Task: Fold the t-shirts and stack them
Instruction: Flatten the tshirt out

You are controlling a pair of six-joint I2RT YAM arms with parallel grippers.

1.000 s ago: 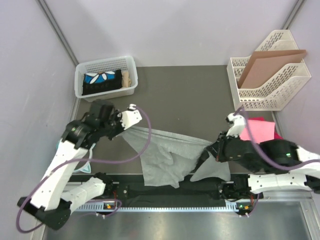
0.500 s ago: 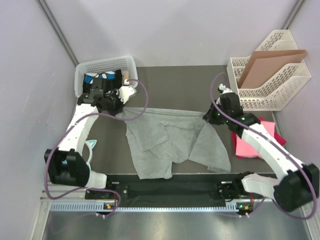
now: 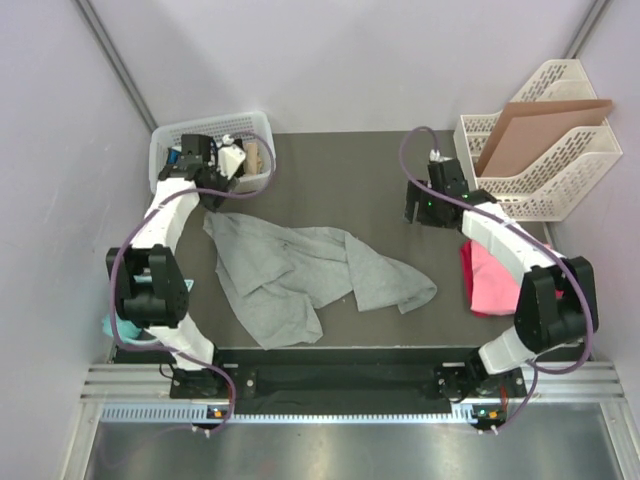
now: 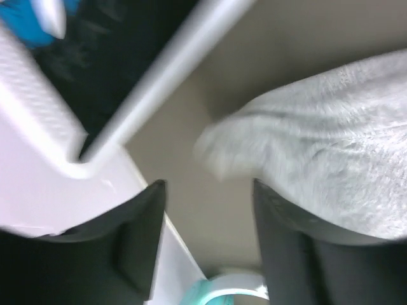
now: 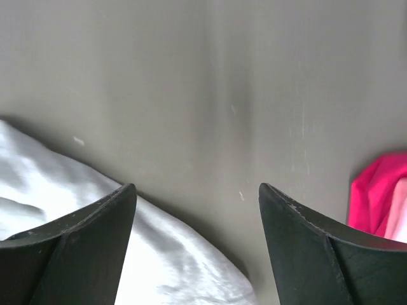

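Widest of all, the dark table [image 3: 340, 170], closed in by pale walls [image 3: 330, 60]. Sprawled across its middle, unfolded and rumpled, the grey t-shirt [image 3: 300, 275], held by neither arm. Bunched near the right edge, well apart from the grey one, the pink t-shirts [image 3: 490, 285] — bright pink over magenta, partly behind the right arm's links. Standing in the far right corner, a white file rack [image 3: 560, 185] with a brown cardboard sheet [image 3: 540, 125] slotted in it; in the far left corner, a white basket [image 3: 165, 180] with dark contents. Hanging near the basket's front wall, just past the grey t-shirt's far left corner, the left gripper [image 3: 213, 190]: released, jaws parted, gripping nothing. Seen from its own wrist, dark fingers [image 4: 137, 235] spread over bare tabletop, with a blurred fold of the grey t-shirt lying just beyond the tips and behind one finger — contact there impossible to tell. Poised over bare table beyond the shirt's far right side, the right gripper [image 3: 415, 208]: spread wide and empty. From its wrist, two fingers [image 5: 82, 254] framing plain tabletop, grey fabric low on the left, a sliver of pink at the right edge, neither one pinched.
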